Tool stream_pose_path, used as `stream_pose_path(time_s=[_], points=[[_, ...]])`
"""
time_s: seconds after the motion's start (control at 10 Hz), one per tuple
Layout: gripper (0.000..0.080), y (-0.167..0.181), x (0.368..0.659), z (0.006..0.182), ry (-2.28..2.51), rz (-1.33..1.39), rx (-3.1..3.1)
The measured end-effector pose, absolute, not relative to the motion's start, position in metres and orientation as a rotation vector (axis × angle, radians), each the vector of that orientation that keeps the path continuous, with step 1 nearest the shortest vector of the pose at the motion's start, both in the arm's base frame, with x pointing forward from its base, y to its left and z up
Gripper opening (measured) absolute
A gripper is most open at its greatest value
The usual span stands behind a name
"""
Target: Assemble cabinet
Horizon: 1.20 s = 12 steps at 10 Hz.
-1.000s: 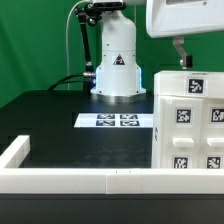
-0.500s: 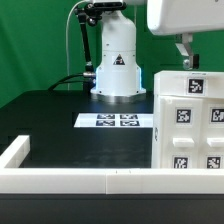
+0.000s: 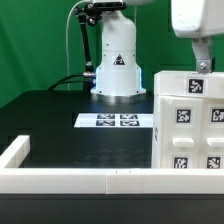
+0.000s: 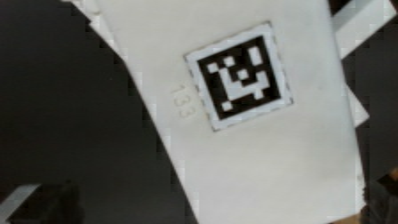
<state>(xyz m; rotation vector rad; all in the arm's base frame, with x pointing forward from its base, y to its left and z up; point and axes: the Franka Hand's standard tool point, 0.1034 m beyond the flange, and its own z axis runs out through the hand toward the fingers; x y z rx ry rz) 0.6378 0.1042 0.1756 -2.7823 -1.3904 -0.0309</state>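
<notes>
The cabinet (image 3: 190, 125) is a large white box with several square black-and-white tags, standing at the exterior view's right on the black table. My gripper (image 3: 203, 65) hangs just above the cabinet's top edge, near its far right end. In the wrist view a white cabinet panel (image 4: 267, 150) with one tag (image 4: 240, 78) fills the frame right under the gripper (image 4: 214, 212). A dark finger (image 4: 43, 205) shows at one corner, well off to the side of the panel. The jaws stand apart and hold nothing.
The marker board (image 3: 115, 121) lies flat in front of the white robot base (image 3: 116, 65). A low white rail (image 3: 90, 181) edges the table's front and the exterior view's left side (image 3: 14, 151). A green backdrop stands behind.
The gripper has turned, staying almost in place above the cabinet's right part. The cabinet has not moved.
</notes>
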Motion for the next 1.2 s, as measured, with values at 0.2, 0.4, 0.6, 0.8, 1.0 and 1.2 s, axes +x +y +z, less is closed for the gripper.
stream_pose_path(time_s=[0.2, 0.4, 0.6, 0.8, 1.0, 1.2], points=[[0.0797, 0.102, 0.634, 0.169, -1.644, -0.031, -2.654], [0.0797, 0.101, 0.631, 0.165, -1.666, -0.022, -2.638], [0.0797, 0.101, 0.629, 0.161, -1.648, -0.019, -2.649], [0.0797, 0.100, 0.626, 0.156, -1.635, -0.017, -2.657], [0.0797, 0.099, 0.624, 0.153, -1.624, -0.017, -2.665], [0.0621, 0.099, 0.624, 0.152, -1.592, -0.016, -2.684]])
